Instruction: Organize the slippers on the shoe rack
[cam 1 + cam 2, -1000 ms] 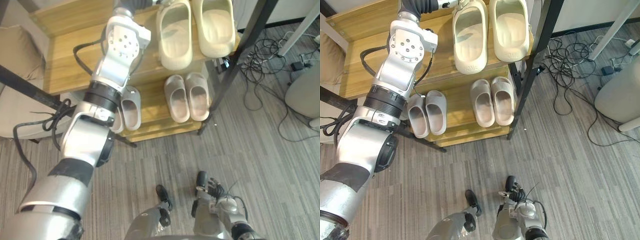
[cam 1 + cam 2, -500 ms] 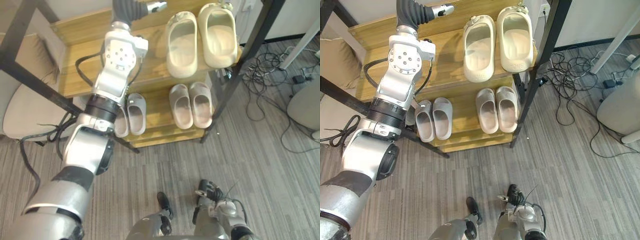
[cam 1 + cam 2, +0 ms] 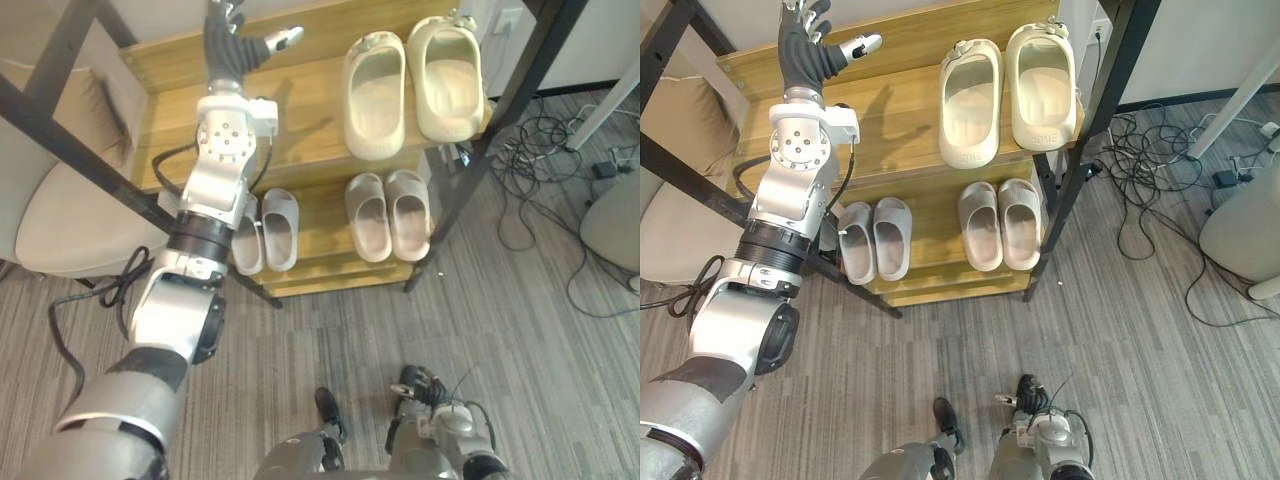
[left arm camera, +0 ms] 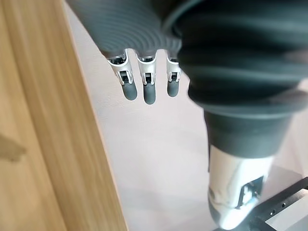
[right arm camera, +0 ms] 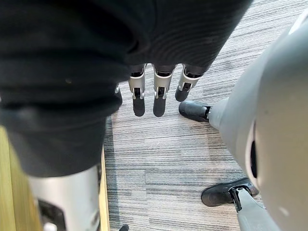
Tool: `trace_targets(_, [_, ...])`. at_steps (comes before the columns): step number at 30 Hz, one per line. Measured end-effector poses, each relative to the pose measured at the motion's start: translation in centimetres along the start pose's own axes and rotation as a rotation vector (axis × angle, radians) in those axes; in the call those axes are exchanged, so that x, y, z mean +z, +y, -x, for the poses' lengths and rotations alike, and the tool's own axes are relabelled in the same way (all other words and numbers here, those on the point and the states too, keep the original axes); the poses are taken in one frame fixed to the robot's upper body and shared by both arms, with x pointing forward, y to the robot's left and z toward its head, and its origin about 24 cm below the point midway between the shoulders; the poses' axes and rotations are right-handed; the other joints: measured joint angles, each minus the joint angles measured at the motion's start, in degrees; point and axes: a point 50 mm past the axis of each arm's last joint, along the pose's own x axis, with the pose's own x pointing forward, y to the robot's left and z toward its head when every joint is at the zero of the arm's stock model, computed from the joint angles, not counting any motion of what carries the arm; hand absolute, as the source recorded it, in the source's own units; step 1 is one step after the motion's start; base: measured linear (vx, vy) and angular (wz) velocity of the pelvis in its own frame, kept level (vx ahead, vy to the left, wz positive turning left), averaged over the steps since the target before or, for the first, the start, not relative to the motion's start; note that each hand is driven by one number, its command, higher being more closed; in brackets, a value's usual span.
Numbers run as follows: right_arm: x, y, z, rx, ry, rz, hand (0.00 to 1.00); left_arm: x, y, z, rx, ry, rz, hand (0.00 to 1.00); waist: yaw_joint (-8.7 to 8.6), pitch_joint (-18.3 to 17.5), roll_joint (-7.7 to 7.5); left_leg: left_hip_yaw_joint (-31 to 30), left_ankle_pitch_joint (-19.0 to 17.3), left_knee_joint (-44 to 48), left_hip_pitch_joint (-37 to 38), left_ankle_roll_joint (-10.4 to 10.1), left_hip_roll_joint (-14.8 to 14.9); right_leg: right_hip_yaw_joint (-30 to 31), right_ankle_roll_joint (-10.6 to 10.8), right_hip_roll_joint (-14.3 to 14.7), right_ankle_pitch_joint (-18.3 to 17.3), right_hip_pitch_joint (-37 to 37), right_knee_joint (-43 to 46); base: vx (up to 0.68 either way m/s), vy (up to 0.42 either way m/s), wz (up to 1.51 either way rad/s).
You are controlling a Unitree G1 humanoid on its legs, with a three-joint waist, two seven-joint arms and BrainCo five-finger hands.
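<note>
Shoe rack [image 3: 895, 120]: wooden shelves on a black metal frame. The cream slippers [image 3: 1005, 85] are one large pair on the upper shelf at the rack's right end. They lie side by side, just beside each other, openings up, with heels at the shelf's front edge. The left one sits a little further forward than the right.

Lower shelf, two smaller pairs, all flat with soles down. The right grey pair [image 3: 1000, 225] is below the cream slippers, its two slippers close together. The left grey pair [image 3: 875, 240] is toward the rack's left side, apart from the right grey pair. In the left eye view the left forearm overlaps its outer slipper.

Left hand [image 3: 805, 45] is raised over the left part of the upper shelf, near the rack's back edge, well clear of the cream slippers. It is released, with fingers [image 4: 147, 89] straight and loosely spread, thumb sticking out toward the rack's right side, and nothing in it.

Right hand [image 3: 425, 385] hangs low in front of the rack, over the floor [image 3: 940, 340]. Its fingers [image 5: 159, 96] point down, straight and relaxed, and the hand is empty.

The floor is grey striped carpet. A tangle of cables [image 3: 1150, 130] lies on it just right of the rack. A beige cushion [image 3: 80, 215] is left of the rack, behind the frame's bar.
</note>
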Motion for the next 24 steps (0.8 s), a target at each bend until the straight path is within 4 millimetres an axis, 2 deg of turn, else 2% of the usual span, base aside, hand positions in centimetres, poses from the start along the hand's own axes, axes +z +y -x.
trace_targets(4, [0.0,0.0,0.0,-0.002,0.008,0.000,0.00,-1.7,-1.1,1.1,-0.028,0.073,0.110,0.00,0.03,0.0,0.00,0.0,0.0,-0.2,0.0,0.0,0.0,0.0,0.0,0.0,0.0,0.0,0.0,-0.02,0.053,0.01])
trace_targets(8, [0.0,-0.1,0.0,-0.016,0.009,-0.002,0.00,-3.3,-3.4,2.8,-0.071,0.150,0.194,0.00,0.02,0.0,0.00,0.0,0.4,-0.9,0.2,0.0,-0.2,0.0,0.0,-0.1,0.0,-0.2,0.0,-0.01,0.048,0.00])
trace_targets(15, [-0.1,-0.2,0.0,-0.023,0.012,-0.004,0.00,-3.6,-6.8,4.5,-0.169,0.182,0.264,0.00,-0.07,0.0,0.00,0.0,0.4,-0.9,0.4,0.0,-0.2,0.0,0.1,-0.1,-0.1,-0.1,0.0,-0.01,0.042,-0.01])
trace_targets(20, [-0.1,-0.2,0.0,-0.023,0.018,-0.003,0.00,-4.2,-8.3,5.9,-0.205,0.222,0.317,0.00,-0.11,0.0,0.04,-0.2,0.4,-0.9,0.7,-0.1,-0.2,-0.2,0.4,-0.1,-0.3,0.4,0.0,-0.02,0.032,0.02])
trace_targets(24, [-0.2,-0.3,0.0,-0.026,0.021,0.000,0.00,-5.0,-9.1,7.1,-0.219,0.264,0.345,0.00,-0.13,-0.4,0.64,-0.2,0.2,-0.9,0.9,-0.3,-0.3,-0.3,0.6,-0.2,-0.4,0.6,0.0,0.00,0.000,0.00])
